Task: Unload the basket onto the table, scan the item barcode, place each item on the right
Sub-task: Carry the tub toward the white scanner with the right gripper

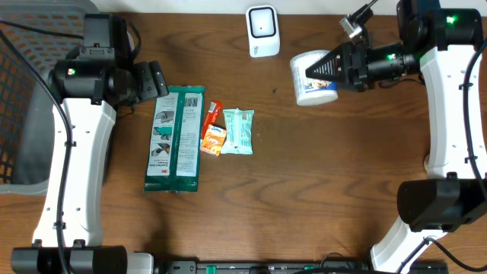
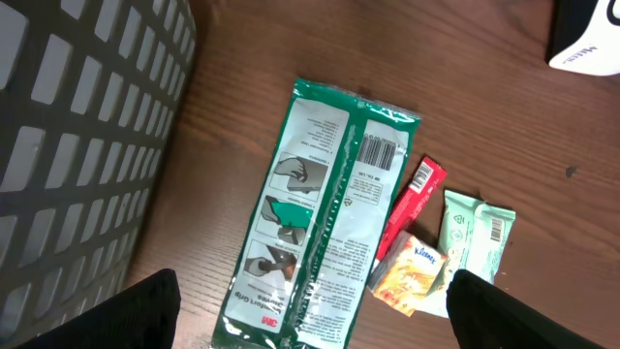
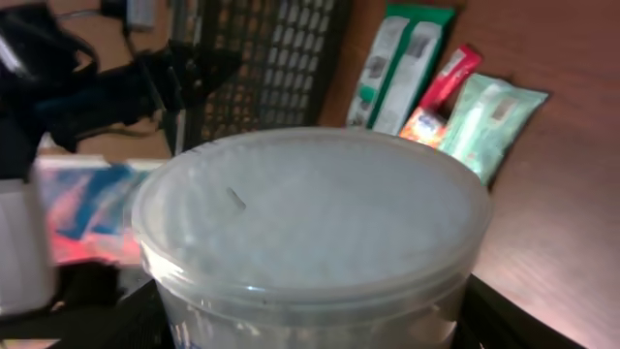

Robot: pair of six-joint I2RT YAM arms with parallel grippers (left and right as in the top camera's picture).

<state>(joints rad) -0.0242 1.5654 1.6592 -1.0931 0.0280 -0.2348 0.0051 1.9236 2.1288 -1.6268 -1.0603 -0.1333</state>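
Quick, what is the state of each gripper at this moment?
Left gripper: open, holding nothing.
Right gripper: closed on the round white plastic tub.

The left fingers (image 2: 136,315) are held wide apart and empty over the far left of the bench. The right fingers (image 1: 326,68) are closed around a white tub (image 1: 308,87), the arm stretched leftward from the far right.
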